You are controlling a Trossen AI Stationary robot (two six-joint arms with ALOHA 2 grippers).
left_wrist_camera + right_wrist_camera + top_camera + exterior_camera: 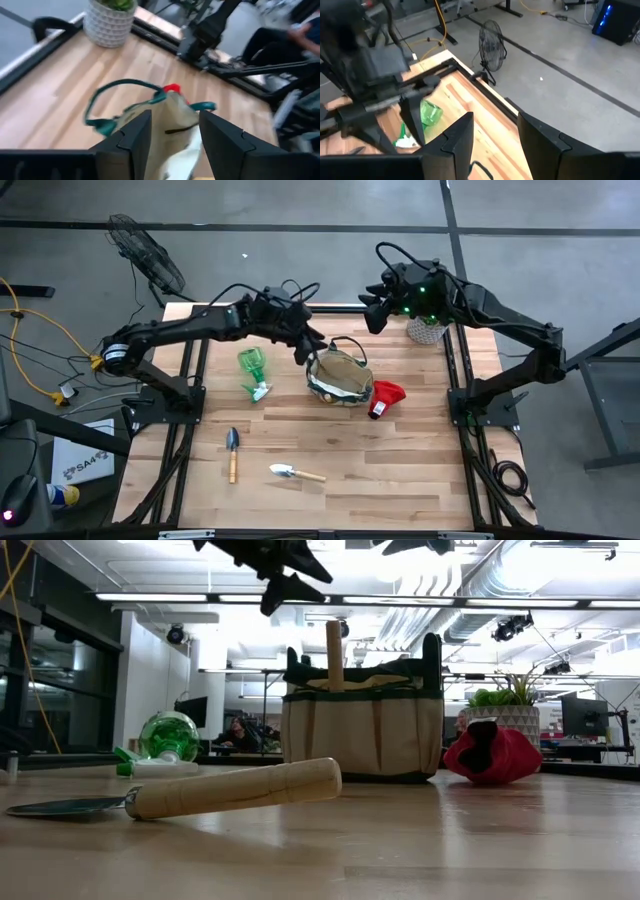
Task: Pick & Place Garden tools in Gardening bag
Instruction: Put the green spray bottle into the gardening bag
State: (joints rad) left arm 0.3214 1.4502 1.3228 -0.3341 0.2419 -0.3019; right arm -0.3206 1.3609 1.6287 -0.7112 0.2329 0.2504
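The gardening bag (pixel 340 377) stands upright mid-table, tan with dark green trim and thin loop handles (pixel 116 94). A wooden handle (pixel 334 654) and a black handle (pixel 432 656) stick up out of it. My left gripper (pixel 305 348) hovers open above the bag's left rim, with nothing between its fingers (pixel 175 117). A green spray bottle (pixel 253 371) lies left of the bag and a red item (pixel 385 398) lies right of it. Two wooden-handled trowels (pixel 233 452) (pixel 295 473) lie near the front. My right gripper (pixel 376 314) waits open, high at the back.
A succulent in a pale pot (pixel 428 330) stands at the far right corner, beside my right gripper. A floor fan (pixel 492 42) stands beyond the table's far left corner. Bare wood lies along the table's near edge and at its right front.
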